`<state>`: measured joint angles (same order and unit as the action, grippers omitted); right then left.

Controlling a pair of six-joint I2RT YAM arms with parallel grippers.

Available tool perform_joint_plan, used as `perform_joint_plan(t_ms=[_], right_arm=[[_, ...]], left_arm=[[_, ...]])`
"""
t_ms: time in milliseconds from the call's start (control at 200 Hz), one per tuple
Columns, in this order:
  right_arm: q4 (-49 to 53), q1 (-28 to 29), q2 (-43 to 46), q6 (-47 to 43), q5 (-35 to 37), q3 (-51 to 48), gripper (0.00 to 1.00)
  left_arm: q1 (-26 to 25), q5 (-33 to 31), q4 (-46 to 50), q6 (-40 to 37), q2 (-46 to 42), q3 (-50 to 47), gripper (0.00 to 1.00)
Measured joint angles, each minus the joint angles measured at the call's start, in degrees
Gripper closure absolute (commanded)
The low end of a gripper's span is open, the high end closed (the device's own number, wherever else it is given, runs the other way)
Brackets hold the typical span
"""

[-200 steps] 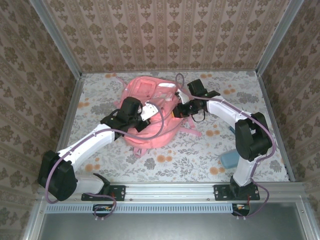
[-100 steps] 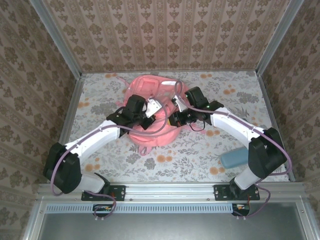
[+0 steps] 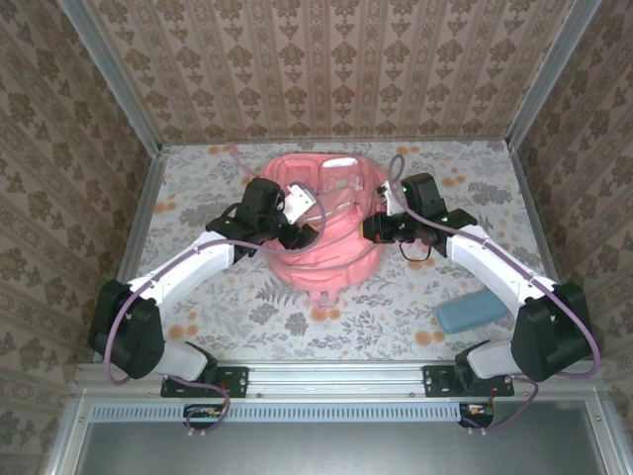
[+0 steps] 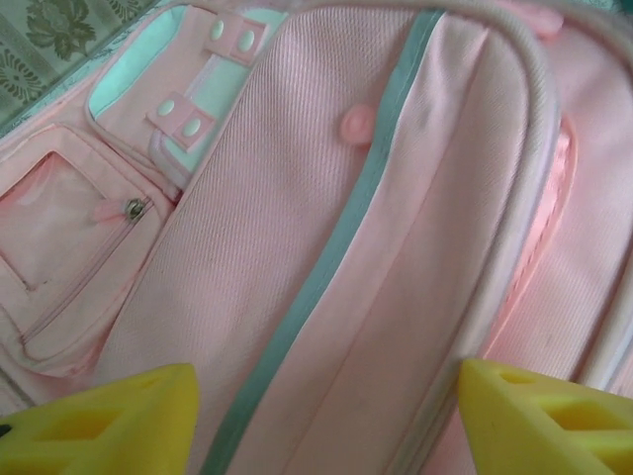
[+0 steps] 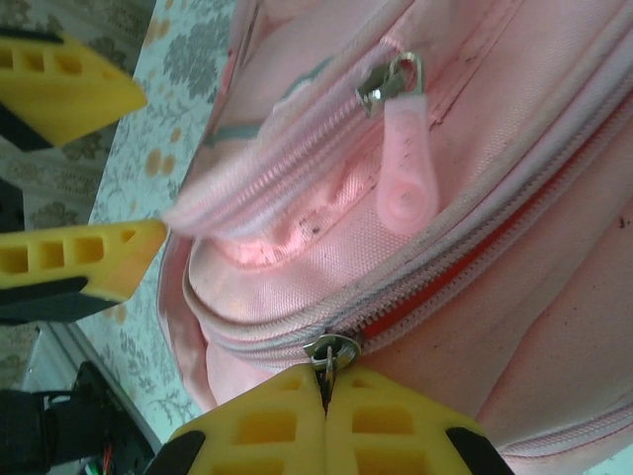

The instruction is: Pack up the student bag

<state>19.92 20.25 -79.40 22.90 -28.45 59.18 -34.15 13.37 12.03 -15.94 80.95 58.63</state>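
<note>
Nearest, at the right of the table [image 3: 198, 297], a teal pencil case [image 3: 470, 314] lies well apart from everything else and outside the bag, so packing is not done. Further back, at the table's middle, the student bag [image 3: 326, 247] lies flat with 1 arm at each side.

The right gripper [image 5: 326, 406] is at the bag's right edge, its fingertips pressed together on the metal zipper pull [image 5: 331, 349] of a long zip; red lining shows along that zip beyond the slider. A pink rubber tab [image 5: 406, 173] on another zip hangs free. The left gripper [image 4: 324, 421] hovers above the bag's front panel, jaws spread wide and holding nothing.

I judge the step to be working this zip. Next, the left gripper should pin the fabric while the right draws the slider along its track.
</note>
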Motion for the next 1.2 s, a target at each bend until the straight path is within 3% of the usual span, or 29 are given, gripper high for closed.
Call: perform_joint_plan(t_ms=[245,620,800,985,1025,1200], right_arm=[[1.70,-3.54,0.02,0.26,0.24,0.00,1.00],[2.21,-3.78,-0.11,0.31,0.22,0.02,1.00],[2.56,-3.89,-0.11,0.52,0.22,0.02,1.00],[2.86,-3.85,-0.11,0.15,1.05,0.02,1.00],[3.39,-3.58,-0.11,-0.31,1.77,0.04,1.00],[7.26,-0.87,-0.11,-3.04,7.13,0.68,1.00]], left_arm=[[0.52,3.61,0.48,-3.65,0.39,0.00,0.32],[0.92,9.07,2.34,-6.21,6.36,1.03,0.42],[0.92,9.40,2.62,-7.37,8.39,1.90,0.60],[0.81,10.36,2.86,-7.39,8.70,2.73,0.96],[0.81,10.43,2.84,-7.32,8.70,2.80,1.00],[-0.04,8.00,2.08,-6.08,7.82,2.71,1.00]])
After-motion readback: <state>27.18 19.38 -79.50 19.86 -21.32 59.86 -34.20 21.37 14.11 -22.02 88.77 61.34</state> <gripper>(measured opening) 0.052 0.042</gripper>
